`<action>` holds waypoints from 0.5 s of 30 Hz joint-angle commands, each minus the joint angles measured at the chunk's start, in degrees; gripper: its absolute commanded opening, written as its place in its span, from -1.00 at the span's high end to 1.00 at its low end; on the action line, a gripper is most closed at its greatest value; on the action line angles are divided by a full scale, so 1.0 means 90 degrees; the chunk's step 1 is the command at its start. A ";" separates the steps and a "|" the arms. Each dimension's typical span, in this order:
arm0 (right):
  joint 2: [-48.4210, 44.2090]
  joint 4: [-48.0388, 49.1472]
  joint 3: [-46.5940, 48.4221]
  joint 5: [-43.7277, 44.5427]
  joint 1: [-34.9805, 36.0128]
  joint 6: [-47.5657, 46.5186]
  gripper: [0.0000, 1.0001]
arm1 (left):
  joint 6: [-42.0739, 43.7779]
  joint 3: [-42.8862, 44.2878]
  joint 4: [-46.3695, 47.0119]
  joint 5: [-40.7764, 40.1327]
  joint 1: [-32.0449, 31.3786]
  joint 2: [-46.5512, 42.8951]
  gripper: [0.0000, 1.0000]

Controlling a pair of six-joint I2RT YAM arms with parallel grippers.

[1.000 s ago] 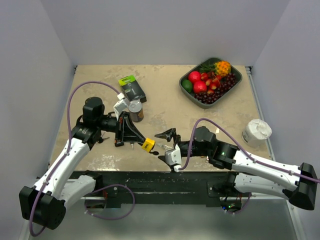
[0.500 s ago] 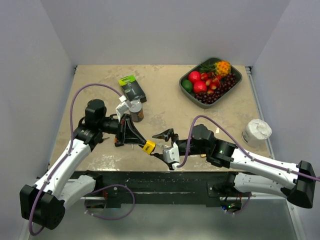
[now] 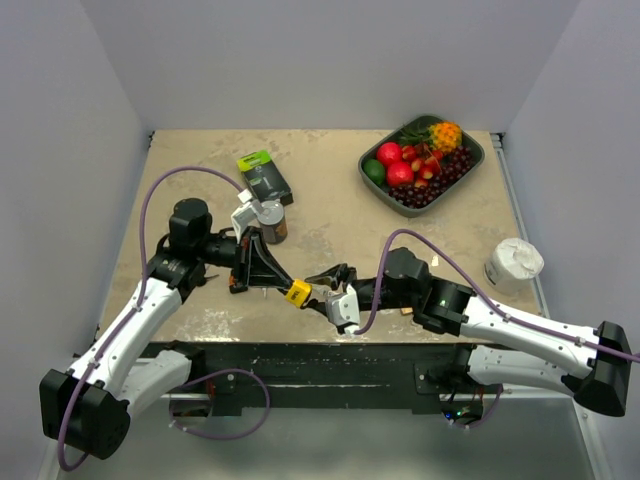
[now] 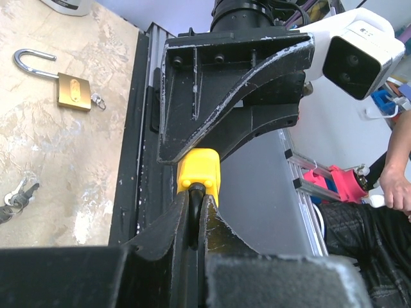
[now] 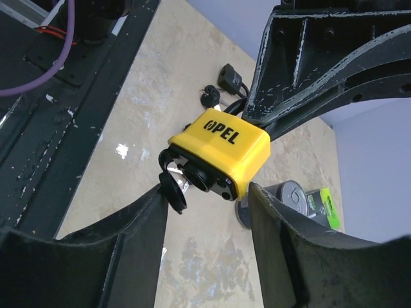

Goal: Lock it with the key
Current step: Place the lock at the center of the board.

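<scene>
My left gripper is shut on the black shackle of a yellow padlock and holds it above the table's near edge. The left wrist view shows the shackle pinched between the jaws of that gripper, with the yellow body beyond. My right gripper is open, one jaw on each side of the padlock's lower end. In the right wrist view the padlock sits just ahead of the right gripper, a black cap hanging beside its keyhole. I cannot tell whether a key is in it.
A brass padlock with open shackle and a bunch of keys lie on the table. A tin can and a green-and-black box stand behind the left gripper. A fruit tray is far right, a white roll at right.
My right gripper has stayed close to the yellow padlock and its jaws have narrowed around it. The left gripper has held the padlock almost still.
</scene>
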 commanded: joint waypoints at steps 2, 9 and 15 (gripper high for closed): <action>0.0032 0.0268 0.0427 -0.0199 0.0025 0.0013 -0.05 | -0.0160 -0.0069 0.0250 0.0085 -0.0071 -0.0079 1.00; 0.0061 0.0200 0.0475 -0.0297 0.0026 0.0003 -0.01 | -0.0179 -0.0137 0.0338 0.0016 -0.0139 -0.0050 1.00; 0.0149 0.0014 0.0563 -0.0443 0.0025 -0.0124 0.18 | -0.0160 -0.0186 0.0338 0.0006 -0.0207 -0.0040 1.00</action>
